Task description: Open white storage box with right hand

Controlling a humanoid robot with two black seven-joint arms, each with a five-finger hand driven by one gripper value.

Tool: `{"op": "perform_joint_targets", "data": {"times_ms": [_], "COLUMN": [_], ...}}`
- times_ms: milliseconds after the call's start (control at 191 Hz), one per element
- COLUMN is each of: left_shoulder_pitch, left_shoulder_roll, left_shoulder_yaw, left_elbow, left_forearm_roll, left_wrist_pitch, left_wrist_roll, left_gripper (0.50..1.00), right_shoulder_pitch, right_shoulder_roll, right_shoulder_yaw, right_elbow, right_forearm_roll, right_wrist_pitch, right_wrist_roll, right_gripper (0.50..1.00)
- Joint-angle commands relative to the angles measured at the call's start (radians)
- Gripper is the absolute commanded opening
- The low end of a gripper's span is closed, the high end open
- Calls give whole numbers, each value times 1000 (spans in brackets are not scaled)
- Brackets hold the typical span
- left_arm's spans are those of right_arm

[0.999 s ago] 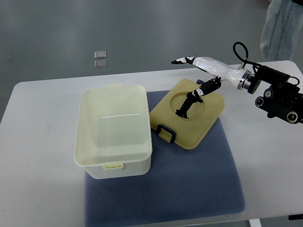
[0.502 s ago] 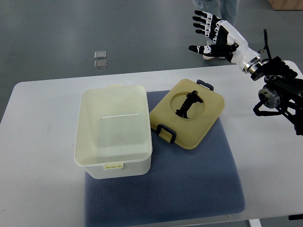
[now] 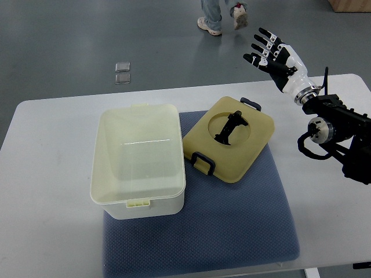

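The white storage box (image 3: 139, 162) stands open and empty on the blue mat (image 3: 232, 231), left of centre. Its cream lid (image 3: 232, 142) lies flat on the mat beside it, to the right, with a black handle (image 3: 229, 128) in its round recess and dark clips at two edges. My right hand (image 3: 269, 49) is raised above the table's far right edge, well clear of the lid, fingers spread and holding nothing. Its arm (image 3: 333, 130) comes in from the right edge. The left arm does not show.
The white table (image 3: 46, 174) carries the mat. Two small clear squares (image 3: 122, 73) lie on the grey floor behind the table. A person's feet (image 3: 223, 17) show at the top of the view.
My right hand has lifted off the lid, swung up and to the right, and spread its fingers. The lid stays flat on the mat. A person has walked leftward in the background.
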Motion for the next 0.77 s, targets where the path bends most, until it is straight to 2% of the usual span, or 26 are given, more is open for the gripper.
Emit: {"op": "perform_joint_targets", "data": {"times_ms": [0,261,413,544,769], "left_shoulder_pitch": [0,0,0,0,0], "left_shoulder_roll": [0,0,0,0,0], "left_shoulder_yaw": [0,0,0,0,0], "left_elbow": [0,0,0,0,-2], "left_forearm_roll": [0,0,0,0,0], "left_wrist_pitch": [-1,-1,-1,-1,0], "left_wrist_roll": [0,0,0,0,0], "left_gripper": [1000,1000,1000,1000,1000], "right_shoulder_pitch": [-9,-54,-57,-59,-59], "right_shoulder_roll": [4,64,87,98,99], "right_shoulder_yaw": [-1,48,68,70,68], "right_elbow": [-13,-80,-126,-134,-134], "right_forearm_roll": [1,-1,-3,-1,-1], "right_wrist_pitch": [42,124,108,65,65], "right_wrist_roll": [-8,18,25,50,58], "right_gripper": [913,928,930,930,930]}}
